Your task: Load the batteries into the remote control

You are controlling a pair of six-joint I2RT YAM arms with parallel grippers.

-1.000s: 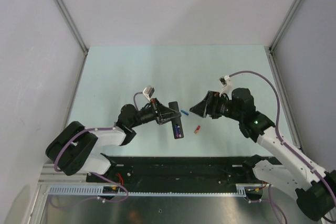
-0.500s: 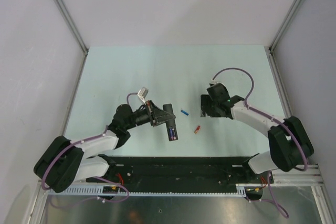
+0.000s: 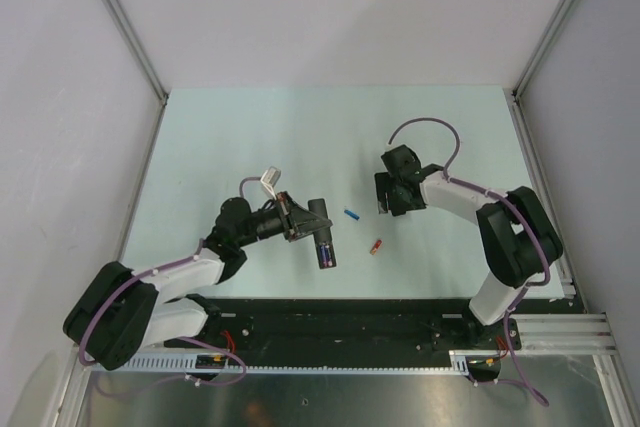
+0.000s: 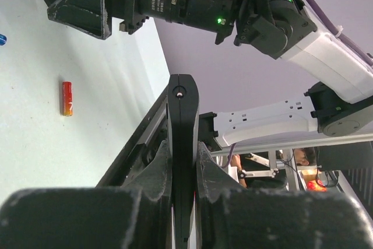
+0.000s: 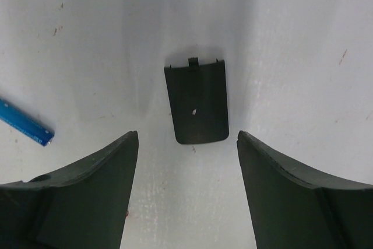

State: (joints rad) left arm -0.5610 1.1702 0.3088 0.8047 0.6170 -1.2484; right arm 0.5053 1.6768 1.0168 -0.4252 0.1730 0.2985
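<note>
My left gripper (image 3: 313, 219) is shut on the slim black remote control (image 3: 324, 239) and holds it above the table. A small blue-purple patch shows near the remote's near end. In the left wrist view the remote (image 4: 182, 121) stands edge-on between the fingers. The blue battery (image 3: 351, 215) and the red-orange battery (image 3: 376, 246) lie loose on the table between the arms. My right gripper (image 3: 386, 199) points down, open and empty. In its wrist view the gripper (image 5: 186, 138) straddles a flat black battery cover (image 5: 196, 103), with the blue battery (image 5: 23, 122) at left.
The pale green table (image 3: 250, 137) is bounded by white walls and metal corner posts (image 3: 125, 27). The black base rail (image 3: 340, 319) runs along the near edge. The right arm's purple cable (image 3: 425, 127) loops above its wrist.
The right arm has folded back and its gripper has moved down, now pointing down over the battery cover. The left gripper with the remote has shifted slightly left.
</note>
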